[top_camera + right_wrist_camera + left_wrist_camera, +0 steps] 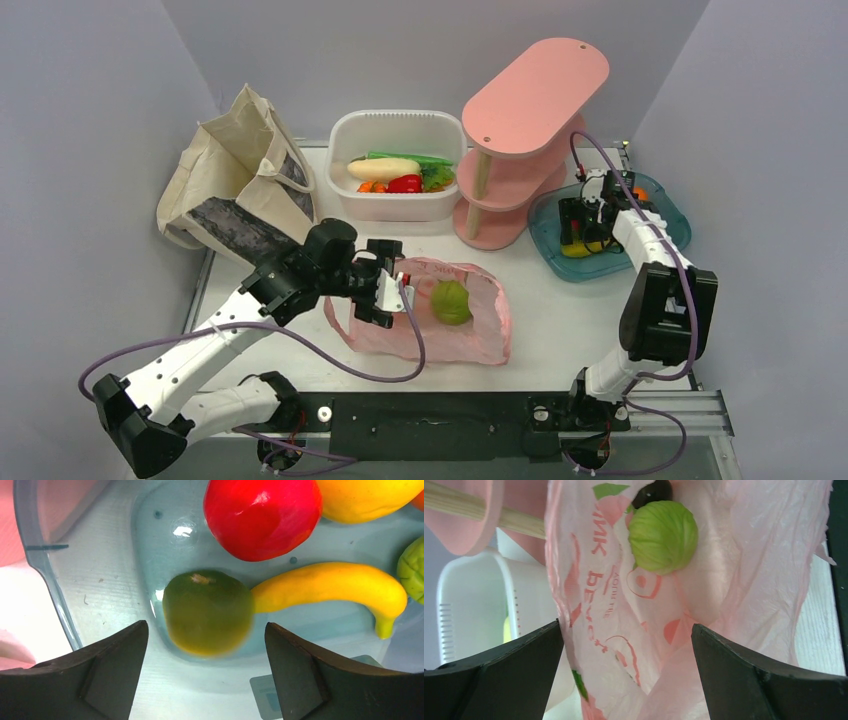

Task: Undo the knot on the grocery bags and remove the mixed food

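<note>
The pink plastic bag (pixel 478 338) lies at the table's middle with a round green vegetable (pixel 451 302) showing through it. My left gripper (pixel 392 291) is open at the bag's left end. In the left wrist view the gripper (pixel 626 624) straddles loose pink film (pixel 589 580), with the green vegetable (pixel 663 536) and a dark thing (pixel 653 491) beyond. The beige canvas tote (pixel 235 165) stands at the back left. My right gripper (pixel 581 228) is open over the blue tray (pixel 600 262). In its wrist view the gripper (pixel 206 624) has a blurred green lime (pixel 207 605) just past the tips.
A white tub (pixel 396 205) at the back holds a long white radish (pixel 383 169), a red pepper (pixel 405 184) and greens. A pink tiered shelf (pixel 530 90) stands between tub and tray. The tray (pixel 100 580) also holds a banana (pixel 330 587), a red apple (pixel 262 515) and yellow fruit (pixel 365 495).
</note>
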Robot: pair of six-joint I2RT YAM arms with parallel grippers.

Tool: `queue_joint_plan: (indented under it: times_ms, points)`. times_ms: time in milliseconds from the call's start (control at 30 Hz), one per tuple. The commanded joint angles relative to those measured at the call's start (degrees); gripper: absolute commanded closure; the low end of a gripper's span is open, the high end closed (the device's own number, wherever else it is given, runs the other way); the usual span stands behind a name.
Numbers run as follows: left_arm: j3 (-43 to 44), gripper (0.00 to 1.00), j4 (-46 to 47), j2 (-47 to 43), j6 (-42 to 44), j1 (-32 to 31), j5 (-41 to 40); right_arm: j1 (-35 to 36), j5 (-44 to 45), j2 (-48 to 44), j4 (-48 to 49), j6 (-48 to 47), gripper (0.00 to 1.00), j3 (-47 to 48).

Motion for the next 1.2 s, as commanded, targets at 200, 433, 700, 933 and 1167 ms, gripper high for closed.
queue_joint_plan:
  times_ms: [200, 433, 700, 933, 1167]
  points:
    - [-7.79, 0.03, 6.13, -1.2, -2.53, -5.65, 2.66, -0.56, -1.82, -10.46, -0.94, 0.19, 0.11, -1.67]
    - [-11.03, 0.03, 13.05, -1.48, -4.8, -7.64, 2.32, -0.76, -3.89, -16.74, -5.89, -0.03, 0.1, 0.14]
    - [-1.86, 0.03, 14.83, -8.98, -8.82, -10.19, -2.31, -0.78, -5.03, -21.14, -9.44, 0.7, 0.1, 0.43]
    - [-0.42, 0.03, -2.13, -10.33, 3.42, -10.24, 6.99, -0.69, -6.45, -23.53, -10.96, 1.06, 0.1, 0.05]
    - [-3.15, 0.07, 3.39, -1.75, 3.14, -11.94, 8.24, -0.69, -6.5, -24.91, -12.35, 0.62, 0.1, -0.72]
